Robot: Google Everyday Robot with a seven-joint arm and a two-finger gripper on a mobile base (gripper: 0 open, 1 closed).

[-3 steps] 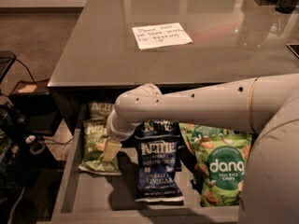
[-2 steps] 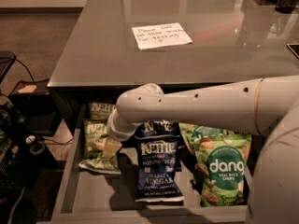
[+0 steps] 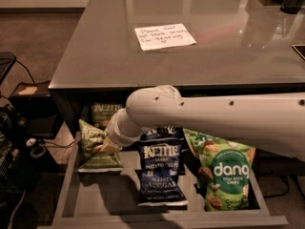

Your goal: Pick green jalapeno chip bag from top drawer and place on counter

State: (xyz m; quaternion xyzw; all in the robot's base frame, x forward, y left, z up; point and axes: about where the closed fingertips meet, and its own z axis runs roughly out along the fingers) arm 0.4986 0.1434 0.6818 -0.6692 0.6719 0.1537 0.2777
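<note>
Nearest you, the top drawer (image 3: 95, 199) is standing pulled out. A dark blue Kettle sea salt and vinegar bag (image 3: 161, 175) is lying in its middle, and a bright green dang rice chip bag (image 3: 226, 175) is lying to its right. At the drawer's left, the green jalapeno chip bag (image 3: 93, 144) is rising crumpled off the floor. Your gripper (image 3: 107, 147) is pinching this bag's right edge, wrist angling down and to the left. The white arm (image 3: 214, 116) is reaching in level from the right, crossing above the other bags. Behind, another Kettle bag (image 3: 102, 113) is sitting in shadow under the counter (image 3: 143, 66), which is bearing a handwritten note (image 3: 164, 36).
</note>
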